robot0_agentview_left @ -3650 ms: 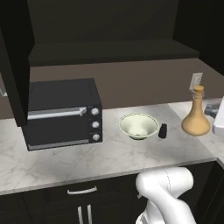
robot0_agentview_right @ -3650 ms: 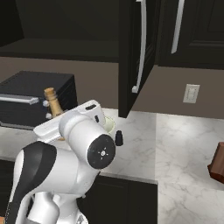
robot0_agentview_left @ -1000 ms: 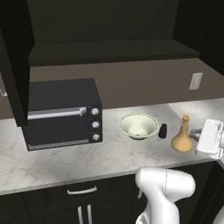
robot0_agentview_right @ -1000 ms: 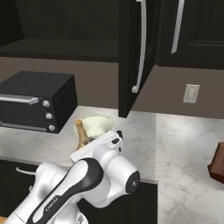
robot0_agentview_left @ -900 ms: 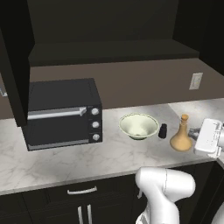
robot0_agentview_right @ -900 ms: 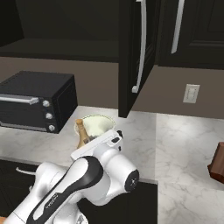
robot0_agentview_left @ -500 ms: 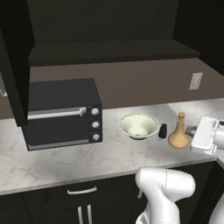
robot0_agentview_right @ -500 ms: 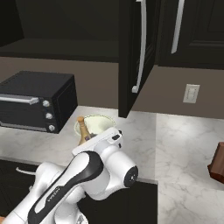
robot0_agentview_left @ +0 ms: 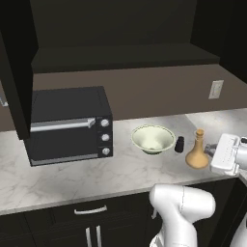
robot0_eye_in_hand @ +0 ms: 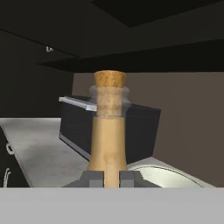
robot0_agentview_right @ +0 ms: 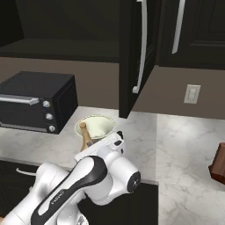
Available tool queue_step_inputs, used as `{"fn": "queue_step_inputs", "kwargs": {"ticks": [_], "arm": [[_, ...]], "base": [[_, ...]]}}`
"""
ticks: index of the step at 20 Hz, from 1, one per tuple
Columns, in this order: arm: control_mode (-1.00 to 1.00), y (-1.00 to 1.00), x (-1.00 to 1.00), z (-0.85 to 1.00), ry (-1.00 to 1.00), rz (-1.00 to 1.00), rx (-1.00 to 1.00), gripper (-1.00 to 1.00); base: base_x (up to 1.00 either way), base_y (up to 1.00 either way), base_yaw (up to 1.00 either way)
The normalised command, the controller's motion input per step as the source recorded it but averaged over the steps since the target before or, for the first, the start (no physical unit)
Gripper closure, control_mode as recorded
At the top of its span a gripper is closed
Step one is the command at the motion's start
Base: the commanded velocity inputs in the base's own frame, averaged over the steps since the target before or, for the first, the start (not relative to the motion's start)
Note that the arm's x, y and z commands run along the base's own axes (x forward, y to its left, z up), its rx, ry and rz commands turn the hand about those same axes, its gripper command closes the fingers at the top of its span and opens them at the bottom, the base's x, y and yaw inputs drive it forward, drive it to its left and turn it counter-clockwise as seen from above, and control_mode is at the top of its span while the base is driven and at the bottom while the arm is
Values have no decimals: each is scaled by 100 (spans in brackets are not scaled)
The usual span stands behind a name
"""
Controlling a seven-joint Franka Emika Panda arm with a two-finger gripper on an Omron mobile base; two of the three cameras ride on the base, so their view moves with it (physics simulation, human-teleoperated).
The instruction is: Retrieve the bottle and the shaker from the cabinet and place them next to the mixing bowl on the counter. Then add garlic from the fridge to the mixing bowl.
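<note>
On the marbled bench (robot0_agentview_left: 72,178), with the shaker (robot0_agentview_left: 179,144) already sitting just right of the mixing bowl (robot0_agentview_left: 153,139), I am holding the bottle (robot0_agentview_left: 197,150) clamped in my tool (robot0_eye_in_hand: 111,178) near them, leaving its release and the garlic.

Items appearing on the counter (robot0_agentview_left: 58,178): one bottle (robot0_agentview_left: 197,150), one shaker (robot0_agentview_left: 179,144), one mixing bowl (robot0_agentview_left: 153,139), one black oven (robot0_agentview_left: 67,125). Showing on the wall: one outlet (robot0_agentview_left: 216,89). Hanging above: one cabinet (robot0_agentview_left: 120,48).
</note>
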Motion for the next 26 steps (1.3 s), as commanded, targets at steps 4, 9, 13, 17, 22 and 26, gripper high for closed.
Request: {"fn": "queue_step_inputs", "kwargs": {"ticks": [4,9,13,17,22,26], "arm": [[-100,-1,0,-51,0,0,0,100],[-100,0,0,-32,0,0,0,100],[-100,0,2,-5,-1,0,0,100],[-100,0,14,0,-5,-1,0,100],[-100,0,20,0,-6,-4,0,100],[-100,0,21,-2,-3,-4,0,100]], "base": [[0,0,0],[0,0,0],[0,0,0],[0,0,0],[0,0,0],[0,0,0]]}}
